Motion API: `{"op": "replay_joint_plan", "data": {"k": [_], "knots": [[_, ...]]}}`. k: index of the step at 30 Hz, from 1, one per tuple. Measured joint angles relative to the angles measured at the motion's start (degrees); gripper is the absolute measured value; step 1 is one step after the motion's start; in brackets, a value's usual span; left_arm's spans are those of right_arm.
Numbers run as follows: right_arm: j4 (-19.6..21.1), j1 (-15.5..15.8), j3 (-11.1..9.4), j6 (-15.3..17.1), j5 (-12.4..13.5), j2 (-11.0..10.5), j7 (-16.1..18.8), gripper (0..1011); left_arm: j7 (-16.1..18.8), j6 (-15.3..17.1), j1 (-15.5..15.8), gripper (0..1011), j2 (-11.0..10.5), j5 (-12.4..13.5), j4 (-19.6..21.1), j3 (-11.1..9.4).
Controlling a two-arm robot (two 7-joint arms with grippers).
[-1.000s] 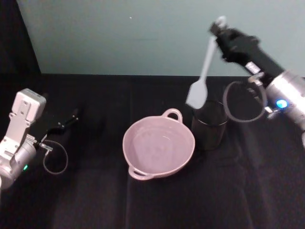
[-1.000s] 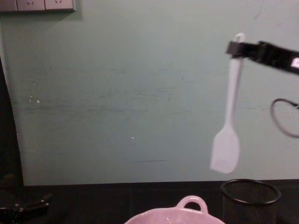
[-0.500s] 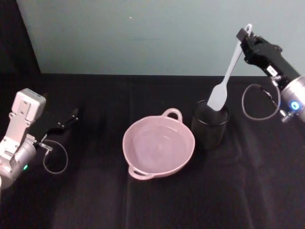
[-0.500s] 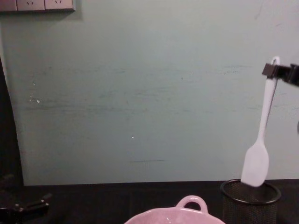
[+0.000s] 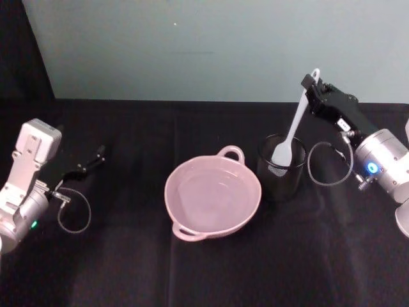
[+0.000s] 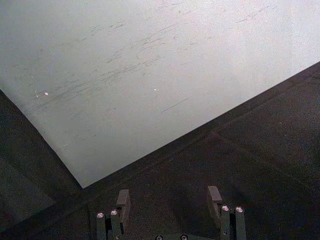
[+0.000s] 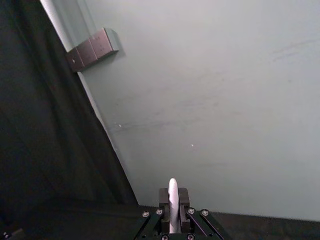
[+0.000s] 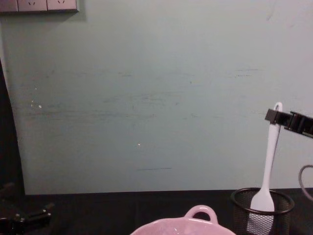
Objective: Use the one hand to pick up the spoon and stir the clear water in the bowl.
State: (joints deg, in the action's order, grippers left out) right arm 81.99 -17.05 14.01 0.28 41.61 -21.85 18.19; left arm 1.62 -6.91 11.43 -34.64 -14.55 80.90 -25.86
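Right gripper (image 5: 310, 82) is clamped on the tip of the spoon (image 5: 291, 131), handle near upright, paddle head down inside the black mesh cup (image 5: 281, 167), which stands just right of the pink bowl (image 5: 213, 193).

My read: spoon is in hand but not at the bowl, w/ its head in the cup, so no stirring is under way. To stir, the head would need to lift clear of the cup rim, cross left over the bowl and dip into the water.

Left gripper (image 5: 94, 157) sits parked well left of the bowl, fingers apart w/ nothing btwn them per the left wrist view.

Head view shows bowl, cup and both arms laid out. Chest view shows, side-on, how deep the spoon sits behind the mesh. Right wrist view shows the fingers (image 7: 182, 199) pinching the handle tip.
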Motion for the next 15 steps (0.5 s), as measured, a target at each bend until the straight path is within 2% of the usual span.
{"op": "replay_joint_plan", "data": {"k": [8, 15], "knots": [[-2.61, 0.63, -0.42, -0.07, 0.63, 1.59, 0.30, 111, 0.00, 0.00, 0.00, 1011, 0.00, 0.00, 0.00, 0.00], [-4.43, 0.76, -1.33, 0.16, 3.12, 2.78, 1.68, 110, 0.00, 0.00, 0.00, 1011, 0.00, 0.00, 0.00, 0.00]]}}
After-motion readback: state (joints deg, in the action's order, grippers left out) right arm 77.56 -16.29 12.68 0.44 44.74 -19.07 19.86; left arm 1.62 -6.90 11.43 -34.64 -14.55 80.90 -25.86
